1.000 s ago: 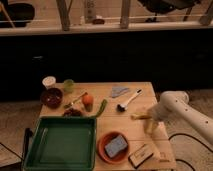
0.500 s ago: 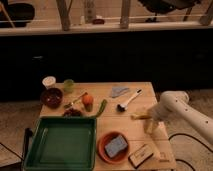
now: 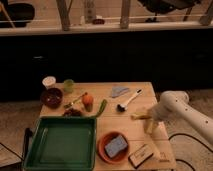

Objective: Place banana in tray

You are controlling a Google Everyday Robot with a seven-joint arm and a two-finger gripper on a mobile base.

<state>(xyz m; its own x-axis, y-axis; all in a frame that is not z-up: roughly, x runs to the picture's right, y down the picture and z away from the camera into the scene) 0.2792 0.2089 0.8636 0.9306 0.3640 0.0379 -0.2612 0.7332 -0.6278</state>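
Note:
The banana [image 3: 139, 117] is a slim yellow shape on the right part of the wooden table [image 3: 110, 127], just left of my gripper. My gripper [image 3: 148, 121] is at the end of the white arm [image 3: 176, 107] that comes in from the right, and it sits right at the banana's right end, low over the table. I cannot tell whether it is holding the banana. The dark-green tray [image 3: 29, 150] lies at the front left of the table, well left of the gripper, and looks empty.
An orange bowl with a blue sponge [image 3: 116, 146] sits between tray and gripper. A brush [image 3: 129, 100], grey cloth [image 3: 119, 91], green vegetable [image 3: 101, 107], orange carrot-like item [image 3: 87, 101], dark bowl [image 3: 51, 97] and two cups [image 3: 49, 81] are farther back. A small block [image 3: 141, 155] lies at the front.

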